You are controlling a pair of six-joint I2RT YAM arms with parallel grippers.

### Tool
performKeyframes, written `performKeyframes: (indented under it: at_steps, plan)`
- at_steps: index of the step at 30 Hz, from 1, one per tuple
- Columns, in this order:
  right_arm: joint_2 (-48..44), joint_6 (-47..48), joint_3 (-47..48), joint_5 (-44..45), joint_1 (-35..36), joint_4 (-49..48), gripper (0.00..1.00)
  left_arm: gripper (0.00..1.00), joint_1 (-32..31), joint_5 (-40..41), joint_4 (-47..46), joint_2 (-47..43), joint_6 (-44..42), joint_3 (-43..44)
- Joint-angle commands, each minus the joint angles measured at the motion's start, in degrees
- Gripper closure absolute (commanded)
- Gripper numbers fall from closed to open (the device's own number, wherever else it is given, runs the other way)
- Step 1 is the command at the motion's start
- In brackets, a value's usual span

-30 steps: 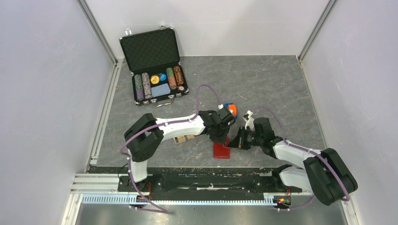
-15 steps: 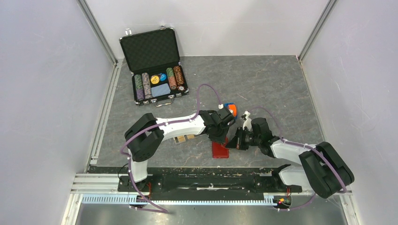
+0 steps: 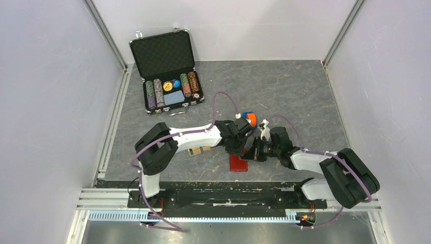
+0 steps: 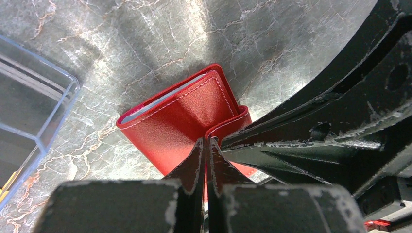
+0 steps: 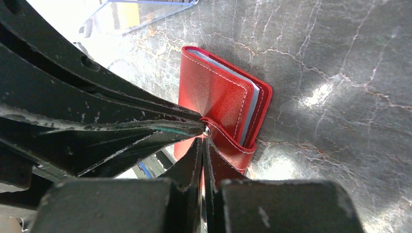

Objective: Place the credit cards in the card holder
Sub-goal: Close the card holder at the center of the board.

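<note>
Both pincers are seen shut tight: the left gripper (image 4: 204, 143) and right gripper (image 5: 202, 141) are met tip to tip at the snap tab (image 5: 228, 143) of a stitched red wallet (image 4: 180, 121); whether the tab is pinched cannot be told. Left of them, a clear acrylic tray is seen, with orange-gold credit cards (image 5: 127, 13) glimpsed through it. Beyond are a veined grey table (image 3: 295, 91), a foam-lined chip briefcase (image 3: 170, 71) and pale walls (image 3: 51, 101).

The wallet (image 3: 238, 162) lies on the counter (image 3: 305, 96). Just to the wallet's left, near but apart from it, sits the clear tray (image 3: 199, 151). The two tools meet at the tab on the wallet's far end, the left tool (image 4: 204, 143) reaching in from the wallet's left and the right tool (image 5: 204, 135) from its right. Well behind the wallet and to its left stands an open case (image 3: 170, 76) with chips (image 3: 157, 93) in it.
</note>
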State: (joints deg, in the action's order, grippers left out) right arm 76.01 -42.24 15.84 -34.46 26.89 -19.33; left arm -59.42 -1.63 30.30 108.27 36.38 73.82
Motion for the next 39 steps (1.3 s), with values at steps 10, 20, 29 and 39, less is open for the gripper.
performKeyframes:
  at_steps: [10, 20, 29, 39]
  plan:
    - [2.28, 1.57, 3.01, 2.13, 0.39, 1.40, 1.00, 0.98, -0.30, 0.01, -0.25, 2.30, 2.49, -5.06]
    - [3.84, 4.89, 2.67, 5.92, 1.41, 8.29, 1.00, 0.98, -1.29, 0.73, -0.09, 1.78, 3.47, -6.02]
    - [-4.83, 3.09, 4.88, 5.21, 1.41, 4.79, 1.00, 0.98, -1.30, 3.37, 2.82, -2.96, 2.01, -0.63]
    - [-4.03, 2.52, 4.15, 4.53, 1.41, 4.26, 0.99, 0.98, -1.31, 2.52, 4.49, -3.42, 1.70, 0.36]
